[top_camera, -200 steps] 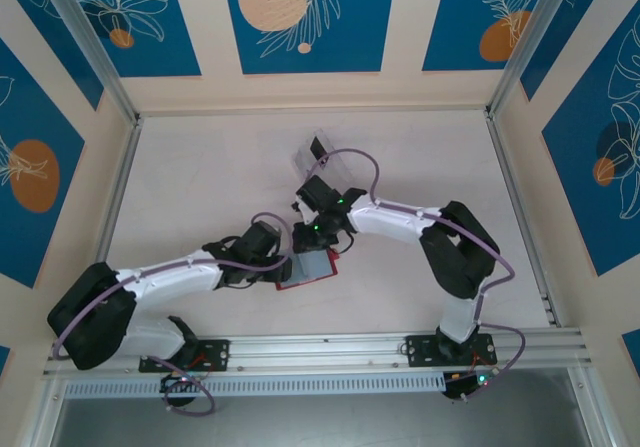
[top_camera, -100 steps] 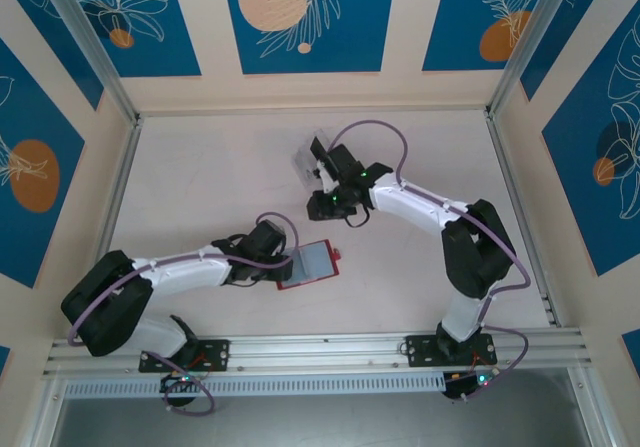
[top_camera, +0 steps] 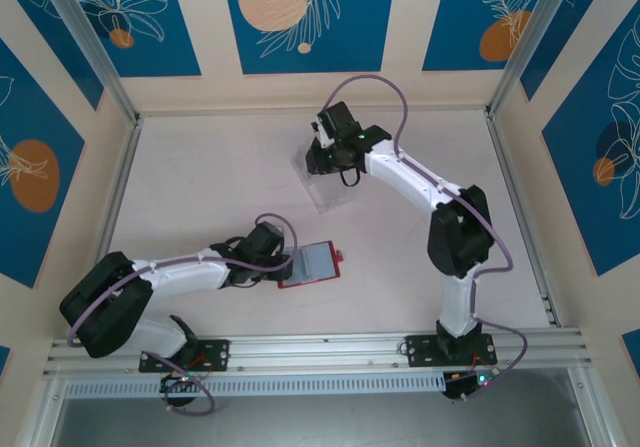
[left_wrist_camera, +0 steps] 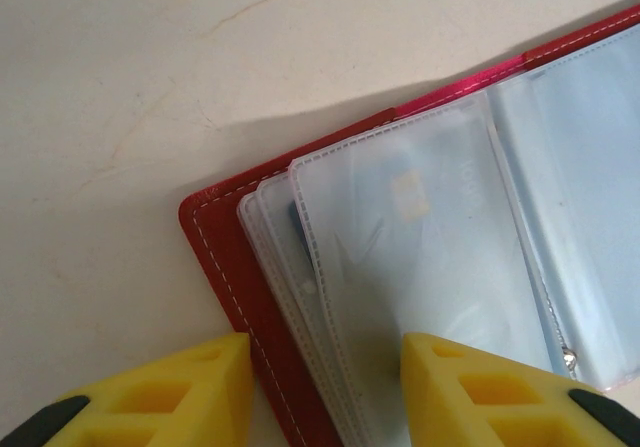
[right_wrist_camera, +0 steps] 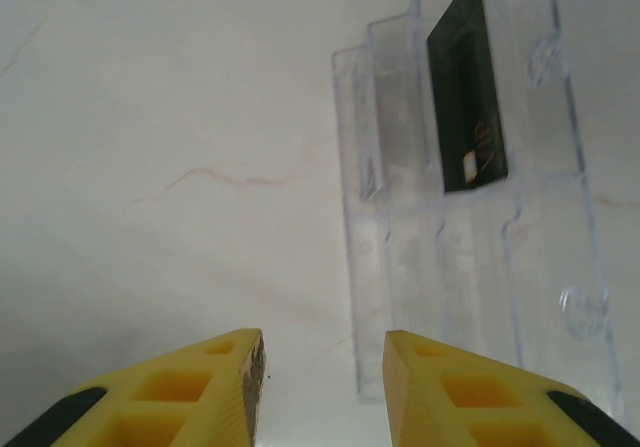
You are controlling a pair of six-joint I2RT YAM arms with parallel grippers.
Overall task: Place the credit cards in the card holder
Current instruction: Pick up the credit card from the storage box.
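Note:
The card holder (top_camera: 312,264) lies open near the table's middle, a red wallet (left_wrist_camera: 222,257) with clear sleeves (left_wrist_camera: 440,267) fanned over it. A pale card with a gold chip (left_wrist_camera: 408,193) sits inside the top sleeve. My left gripper (top_camera: 284,265) (left_wrist_camera: 325,387) is open at the wallet's left edge, one finger beside the red cover and the other over the sleeves. At the back my right gripper (top_camera: 324,159) (right_wrist_camera: 323,377) is open and empty, hovering over bare table just left of a clear rack (right_wrist_camera: 470,267). A black credit card (right_wrist_camera: 466,97) stands in one of its slots.
The clear slotted rack (top_camera: 326,189) lies at the back centre. Aluminium rails (top_camera: 125,182) border the table left, right and front. Patterned blue walls close off the back and sides.
My right gripper has left the card holder, swung to the back over the clear rack and opened wider. My left gripper has narrowed slightly at the wallet's edge.

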